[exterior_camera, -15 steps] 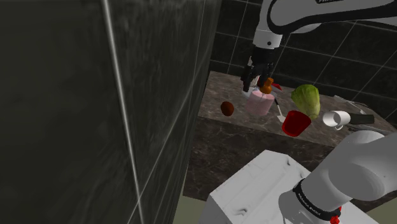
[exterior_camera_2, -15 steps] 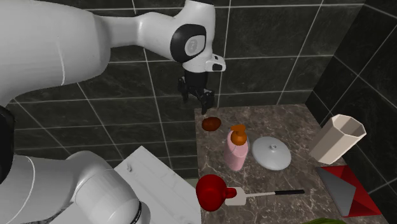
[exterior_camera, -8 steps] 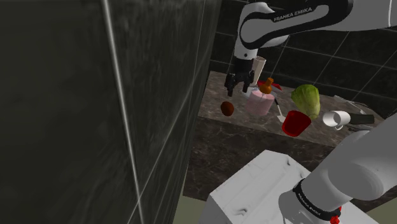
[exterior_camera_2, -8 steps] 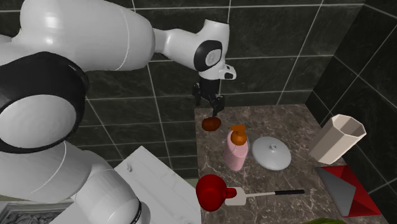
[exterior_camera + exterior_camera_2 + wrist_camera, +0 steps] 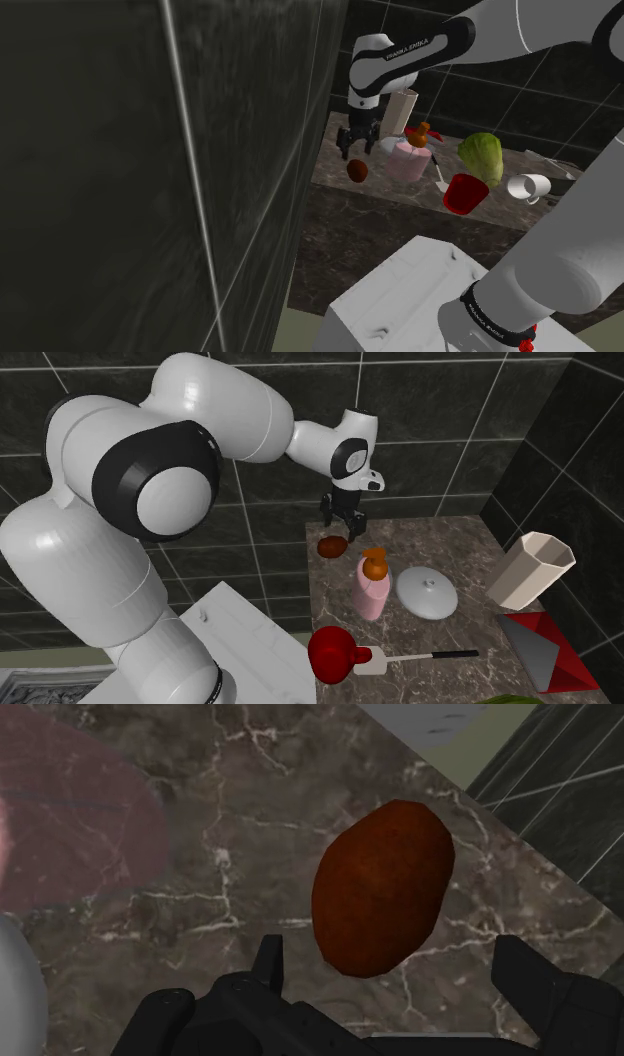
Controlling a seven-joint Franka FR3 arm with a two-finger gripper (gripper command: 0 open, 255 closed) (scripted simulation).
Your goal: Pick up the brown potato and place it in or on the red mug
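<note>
Your gripper (image 5: 357,150) hangs directly over the potato (image 5: 357,171). Its fingers stand apart and touch nothing, so it is open and empty. In the wrist view the potato (image 5: 383,899) sits nearly midway between the two fingers of the gripper (image 5: 392,954), beyond their tips. Its narrower width lies across the gap, which I judge is why the hand is turned this way: the fingers can then close on the short axis.

The potato (image 5: 332,546) lies on the counter (image 5: 450,542) close to its edge, apart from the pink bottle (image 5: 372,592). That leaves room on both sides for the fingers of the gripper (image 5: 345,532) to come down.

The mug (image 5: 332,653) stands well apart from the potato, near the same edge of the counter, with the bottle roughly between them. Its mouth appears to face up, and a spatula (image 5: 420,657) lies just beside its handle. You will likely have to lift the potato clear of the bottle on the way across.

As for writing, you can read "FRANKA EMIKA" on the arm (image 5: 410,47) in the shoulder view. I can make out no label on the bottle or the mug.
</note>
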